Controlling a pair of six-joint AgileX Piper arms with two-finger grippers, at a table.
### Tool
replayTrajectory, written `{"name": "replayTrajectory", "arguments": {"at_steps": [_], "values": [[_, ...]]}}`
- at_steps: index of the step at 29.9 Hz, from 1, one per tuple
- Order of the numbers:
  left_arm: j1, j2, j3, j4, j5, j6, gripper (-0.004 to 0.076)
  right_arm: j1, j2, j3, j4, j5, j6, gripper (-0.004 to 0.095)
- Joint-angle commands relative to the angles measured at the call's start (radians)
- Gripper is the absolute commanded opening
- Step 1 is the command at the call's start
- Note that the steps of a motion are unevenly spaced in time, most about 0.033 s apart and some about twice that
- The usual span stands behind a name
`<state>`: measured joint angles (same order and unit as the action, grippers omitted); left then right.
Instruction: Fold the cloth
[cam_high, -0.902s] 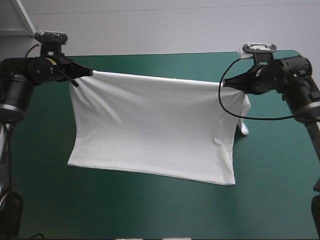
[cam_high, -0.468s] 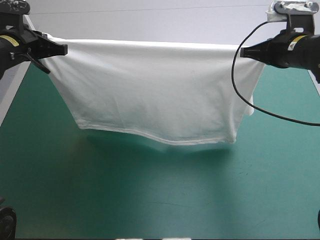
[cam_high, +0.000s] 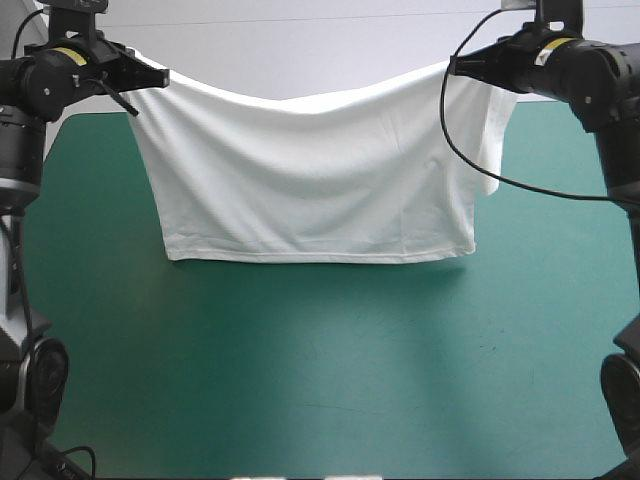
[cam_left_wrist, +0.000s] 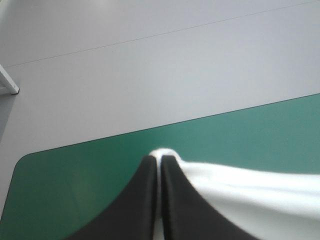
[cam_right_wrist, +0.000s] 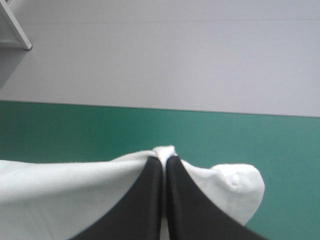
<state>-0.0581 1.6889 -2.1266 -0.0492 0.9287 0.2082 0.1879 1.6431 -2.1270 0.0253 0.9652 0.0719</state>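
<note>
I hold the T-shirt up over the teal-green table. It is a soft white knit sheet, hanging as a wide rectangle with faint slanting creases. My left end effector and right end effector are each pressed together on an upper corner of it. Its long axis runs from one end effector to the other, with the top edge sagging between them and the straight hem lowest. Only the high view shows the whole sheet. My right wrist view shows a hemmed sleeve bunched just beside the black fingers.
</note>
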Motion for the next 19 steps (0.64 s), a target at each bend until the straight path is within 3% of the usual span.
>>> {"name": "replayTrajectory", "arguments": {"at_steps": [1,5,10,14,19], "values": [[0.002,0.055,-0.166,-0.009,-0.094,0.008,-0.001,-0.004,0.019,-0.098,0.022,-0.214,-0.01,-0.0018],[0.002,0.122,-0.336,-0.007,-0.073,0.008,-0.001,-0.004,0.082,-0.245,0.022,-0.23,-0.01,-0.0018],[0.002,0.133,-0.362,-0.014,-0.051,0.008,-0.001,-0.006,0.123,-0.304,-0.019,-0.163,-0.01,-0.0018],[0.002,0.173,-0.332,-0.009,0.004,0.01,-0.001,-0.006,0.191,-0.303,-0.083,-0.02,0.031,-0.0018],[0.002,0.258,-0.193,-0.045,0.093,0.018,-0.001,-0.006,0.337,-0.303,-0.07,0.197,0.036,-0.0018]]}}
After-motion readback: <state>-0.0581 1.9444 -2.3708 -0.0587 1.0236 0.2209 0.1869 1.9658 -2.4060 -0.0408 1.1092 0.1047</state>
